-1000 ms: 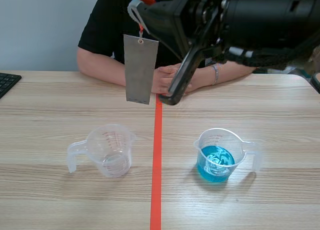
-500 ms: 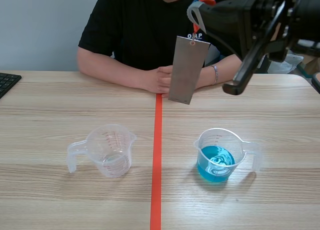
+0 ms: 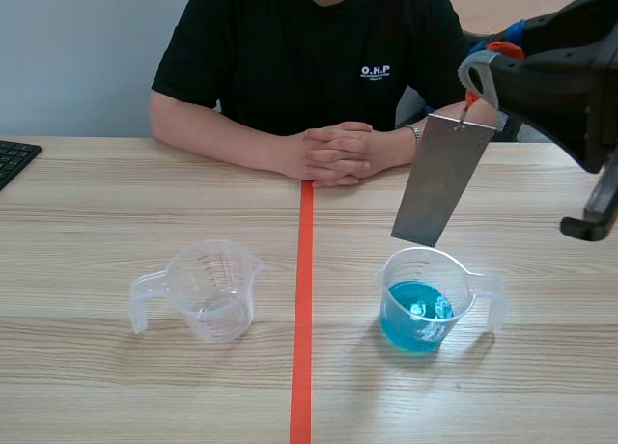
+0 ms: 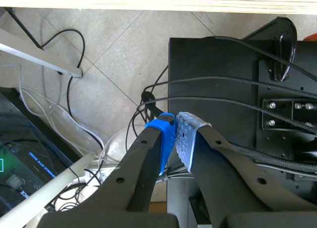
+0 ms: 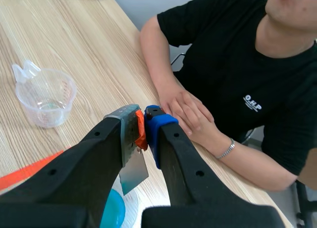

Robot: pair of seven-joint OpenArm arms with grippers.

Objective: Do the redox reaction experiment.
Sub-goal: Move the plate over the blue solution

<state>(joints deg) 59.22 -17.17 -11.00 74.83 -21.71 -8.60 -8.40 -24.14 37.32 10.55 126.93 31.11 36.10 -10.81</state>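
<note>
Grey metal plate (image 3: 442, 179) hangs tilted, seemingly above the blue-liquid cup (image 3: 422, 304), orange tab (image 5: 140, 128) pinched in the right gripper (image 5: 143, 116); the left gripper (image 4: 174, 139) is clenched empty. Lowered askew, it could clip the rim and spill.

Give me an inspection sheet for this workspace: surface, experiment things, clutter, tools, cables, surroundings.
Surface: wooden table, orange-red tape line down its middle.
Job's things: metal plate hangs tilted above the blue-liquid cup, not dipped; empty clear cup across the tape.
Clutter: keyboard at the table's edge.
Tools: right tool shut on the metal plate's orange tag; left tool shut on nothing, over the floor.
Cables: black cables on the floor ahead of the left tool.
Surroundings: person seated across, hands clasped on the table.
</note>
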